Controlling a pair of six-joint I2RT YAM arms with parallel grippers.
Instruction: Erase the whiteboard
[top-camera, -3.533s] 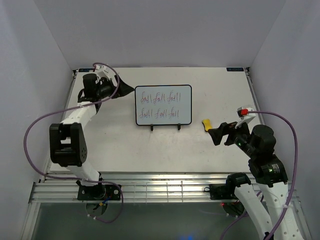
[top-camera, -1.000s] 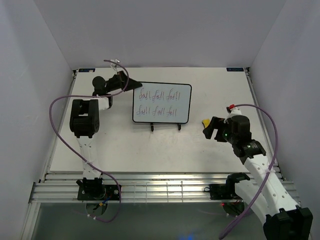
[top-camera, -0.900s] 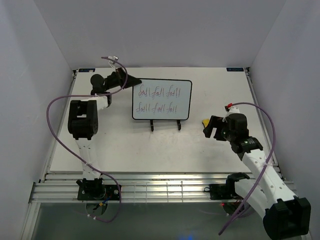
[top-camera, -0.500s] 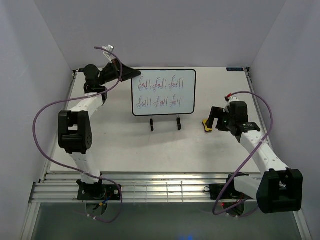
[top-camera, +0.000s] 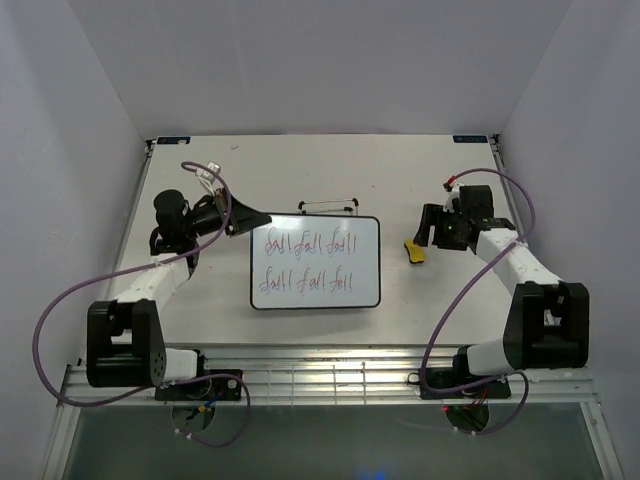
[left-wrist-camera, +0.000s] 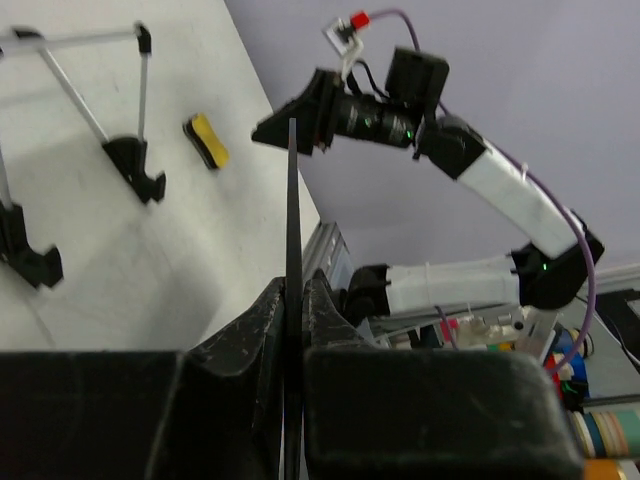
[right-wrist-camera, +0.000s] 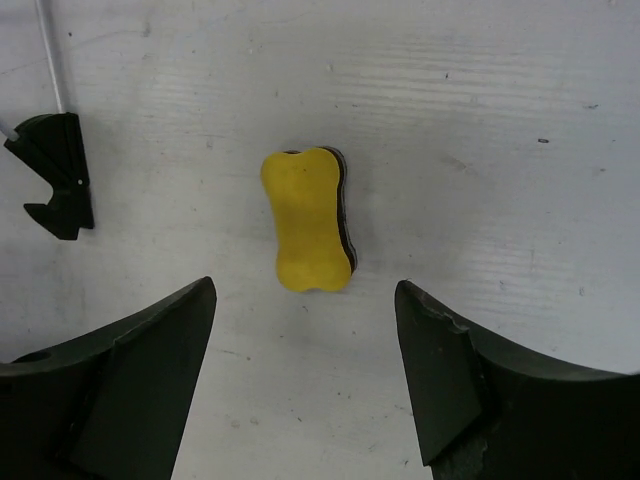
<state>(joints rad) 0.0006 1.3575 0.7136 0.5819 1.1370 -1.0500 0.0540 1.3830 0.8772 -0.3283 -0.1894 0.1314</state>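
The whiteboard (top-camera: 315, 262), black-framed with two rows of red-green scribbles, is off its stand and nearer the front. My left gripper (top-camera: 258, 217) is shut on its upper-left corner. In the left wrist view the whiteboard (left-wrist-camera: 292, 200) shows edge-on as a thin black line clamped in that gripper (left-wrist-camera: 293, 285). The yellow eraser (top-camera: 412, 250) lies on the table to the right. My right gripper (top-camera: 432, 228) hovers over it. In the right wrist view the eraser (right-wrist-camera: 305, 220) sits just beyond the open right gripper (right-wrist-camera: 305, 300), touching neither finger.
The wire stand (top-camera: 330, 206) with black feet stands bare behind the board; one foot (right-wrist-camera: 60, 170) shows left of the eraser. The side walls hem the table in on the left and right.
My left gripper lifted the whiteboard off the stand and carried it toward the front. The right arm swung back over the eraser, and its jaws have narrowed a little.
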